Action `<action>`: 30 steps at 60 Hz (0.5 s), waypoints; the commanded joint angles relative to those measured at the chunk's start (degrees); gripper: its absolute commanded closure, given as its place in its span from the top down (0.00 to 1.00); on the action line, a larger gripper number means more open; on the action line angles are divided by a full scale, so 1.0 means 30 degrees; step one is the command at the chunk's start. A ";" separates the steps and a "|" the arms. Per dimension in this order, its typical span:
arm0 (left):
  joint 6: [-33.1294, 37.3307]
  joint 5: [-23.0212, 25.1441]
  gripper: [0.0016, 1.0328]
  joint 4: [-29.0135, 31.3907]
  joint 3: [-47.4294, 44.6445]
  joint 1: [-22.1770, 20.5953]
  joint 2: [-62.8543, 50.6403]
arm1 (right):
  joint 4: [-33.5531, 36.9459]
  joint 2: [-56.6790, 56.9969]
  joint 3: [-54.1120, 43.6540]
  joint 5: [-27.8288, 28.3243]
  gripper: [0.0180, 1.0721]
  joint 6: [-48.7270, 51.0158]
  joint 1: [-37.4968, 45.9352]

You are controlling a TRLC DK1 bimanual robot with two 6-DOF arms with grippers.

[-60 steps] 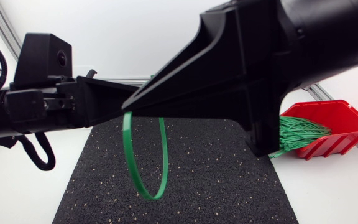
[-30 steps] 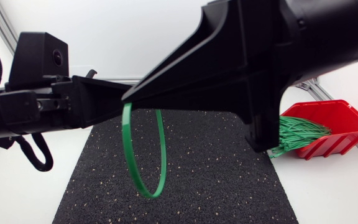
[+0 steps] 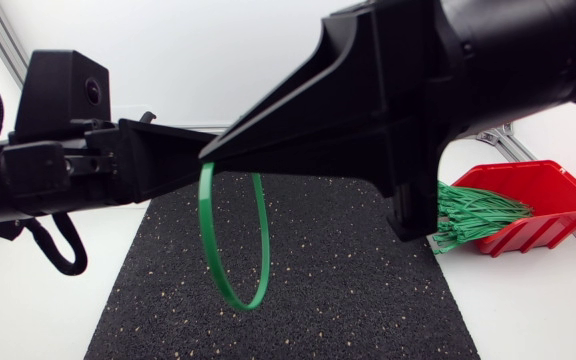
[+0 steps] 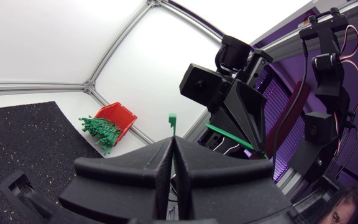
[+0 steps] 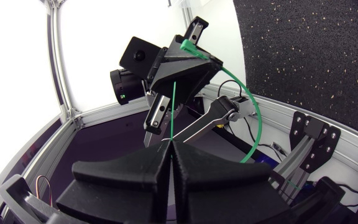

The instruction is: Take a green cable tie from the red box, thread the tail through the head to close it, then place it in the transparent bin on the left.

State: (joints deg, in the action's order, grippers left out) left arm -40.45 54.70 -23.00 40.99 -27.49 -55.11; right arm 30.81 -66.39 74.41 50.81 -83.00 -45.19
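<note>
Now both arms hold one green cable tie (image 3: 233, 240) as a hanging loop above the black mat (image 3: 368, 290).
Left jaws pinch its head end, right jaws pinch its tail; the red box (image 3: 548, 192) of ties sits just beside the mat.

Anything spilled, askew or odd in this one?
Only the bundle of green ties bristling out past the red box's open front, tips splayed. The held tie loop looks intact.

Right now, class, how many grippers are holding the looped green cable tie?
2. The left gripper pinches the cable tie near its head; the right gripper pinches its tail, above the mat.
</note>
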 commanded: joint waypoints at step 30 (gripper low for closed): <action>0.0035 -0.0127 0.03 -0.0330 0.0574 0.0050 0.0470 | -0.1011 0.0275 -0.1103 0.0057 0.05 -0.0575 0.0297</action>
State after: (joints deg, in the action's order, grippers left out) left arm -40.47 54.50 -23.00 41.85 -27.03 -54.35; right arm 28.40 -66.35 72.60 50.81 -82.98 -44.53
